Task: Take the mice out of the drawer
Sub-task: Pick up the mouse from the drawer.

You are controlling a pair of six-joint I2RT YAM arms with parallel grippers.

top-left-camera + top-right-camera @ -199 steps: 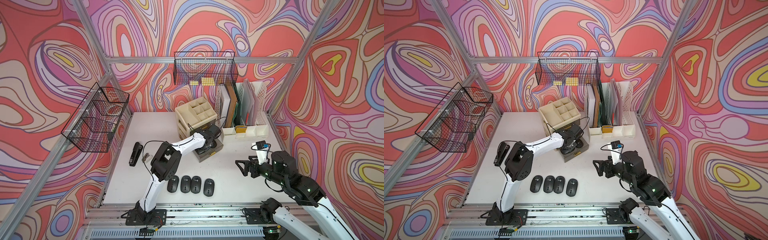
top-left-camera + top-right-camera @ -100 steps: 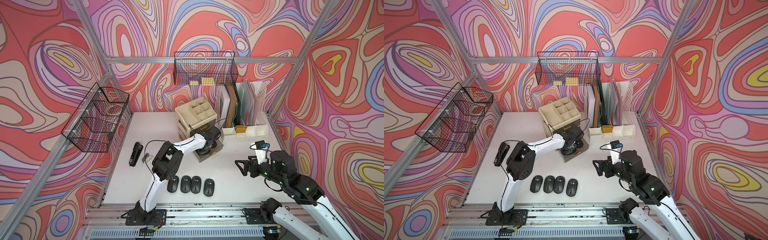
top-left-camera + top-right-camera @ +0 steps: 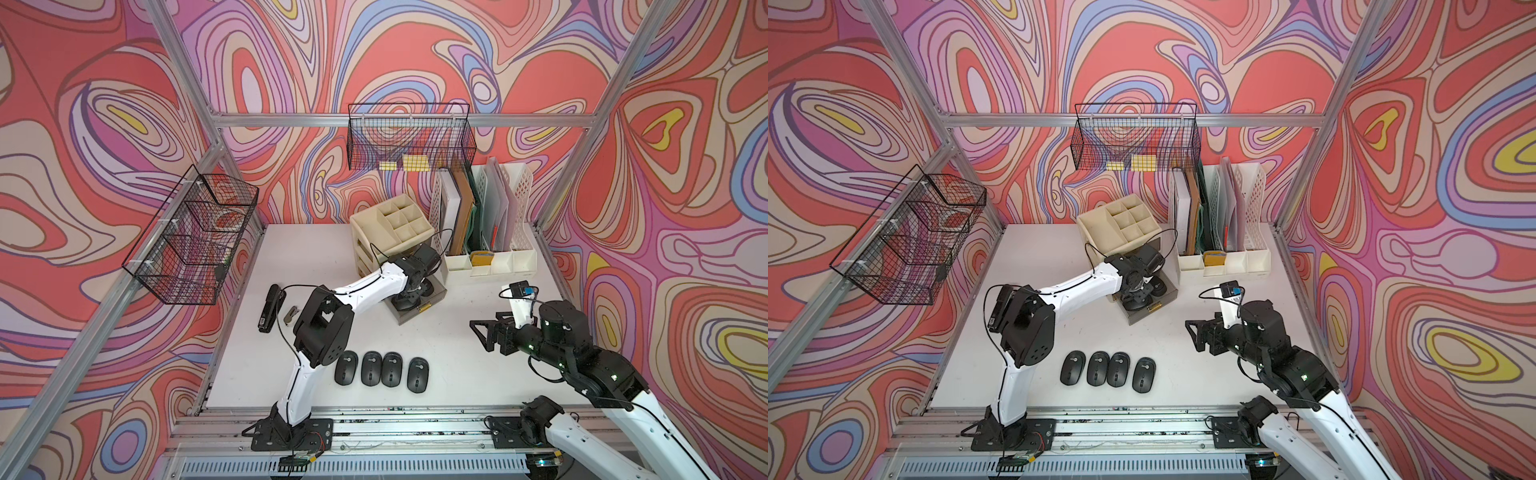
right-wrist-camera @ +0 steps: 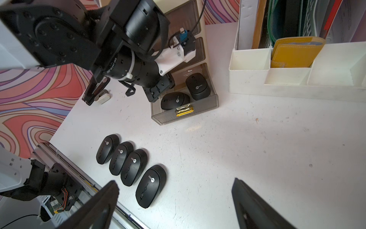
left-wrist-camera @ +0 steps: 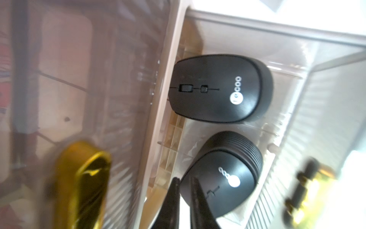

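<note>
Over the open drawer (image 4: pixel 206 107) at far centre, my left gripper (image 5: pixel 184 180) hangs with its tips a slit apart, pinching nothing, just beside the nearer mouse (image 5: pixel 221 178), which lies crosswise; a 2nd mouse (image 5: pixel 219 89) sits beyond it, lengthwise. My right gripper (image 4: pixel 175 182), spread wide and empty, is well apart, so the left is my pick. 4 mice (image 3: pixel 371 368) line the near table (image 3: pixel 457 374).

We count six mice (image 3: pixel 371 368): four in a row near the worktop's (image 3: pixel 457 386) front edge and two inside the one pulled-out drawer (image 4: pixel 206 109). The one organiser (image 3: pixel 376 232) has three drawers in all. Near the left edge we count one stapler (image 3: pixel 269 308) and one staple remover (image 3: pixel 291 314). We count two wire baskets (image 3: pixel 409 141) on the walls and one file rack (image 3: pixel 503 264) by the back right corner.
</note>
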